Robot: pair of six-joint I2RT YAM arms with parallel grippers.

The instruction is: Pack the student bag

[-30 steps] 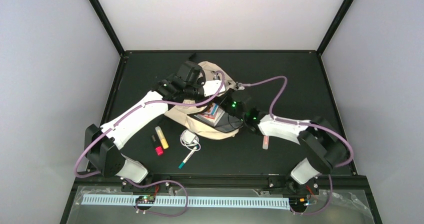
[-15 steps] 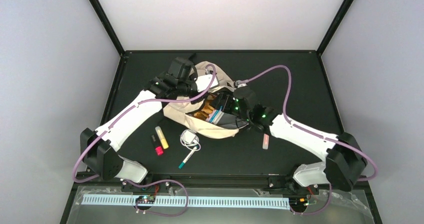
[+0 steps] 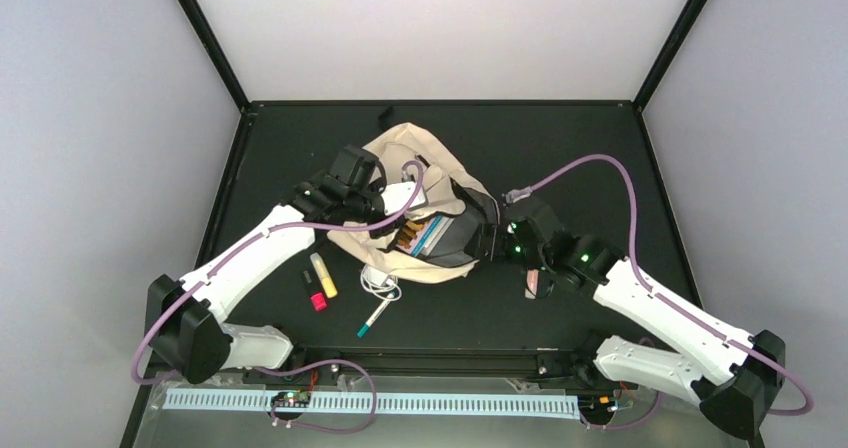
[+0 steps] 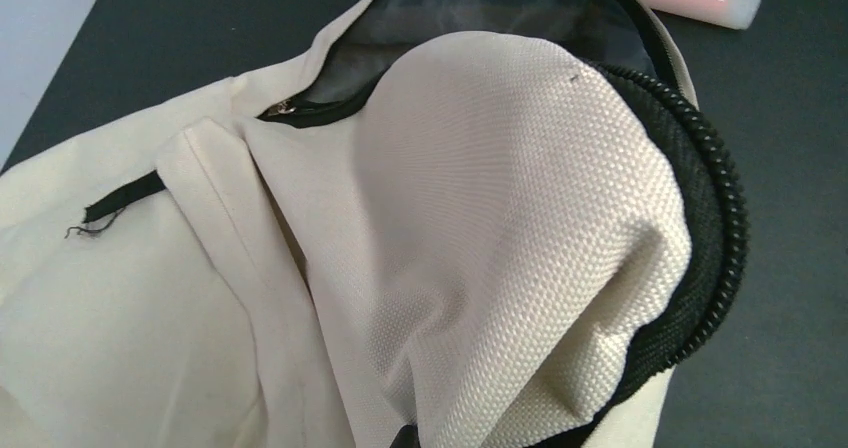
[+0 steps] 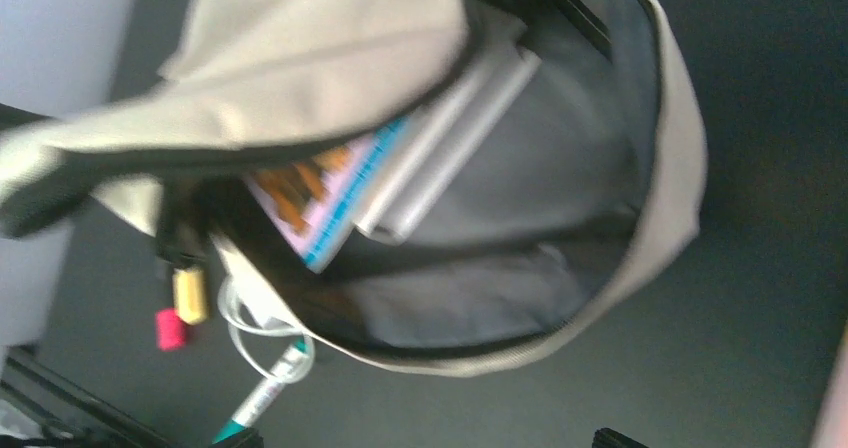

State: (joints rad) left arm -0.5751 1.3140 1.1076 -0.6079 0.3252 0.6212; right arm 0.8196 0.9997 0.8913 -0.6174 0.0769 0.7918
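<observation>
My left gripper (image 3: pixel 408 200) is pressed together on the cream flap of the student bag (image 3: pixel 400 146) and holds it up. My right gripper (image 3: pixel 487 238) stands spread and empty just before the open mouth, with books (image 5: pixel 330 203) inside.

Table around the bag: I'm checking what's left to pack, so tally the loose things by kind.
Markers: 3 (yellow marker, red marker, peach marker)
Pen: 1
Cable: 1
Total: 5
</observation>
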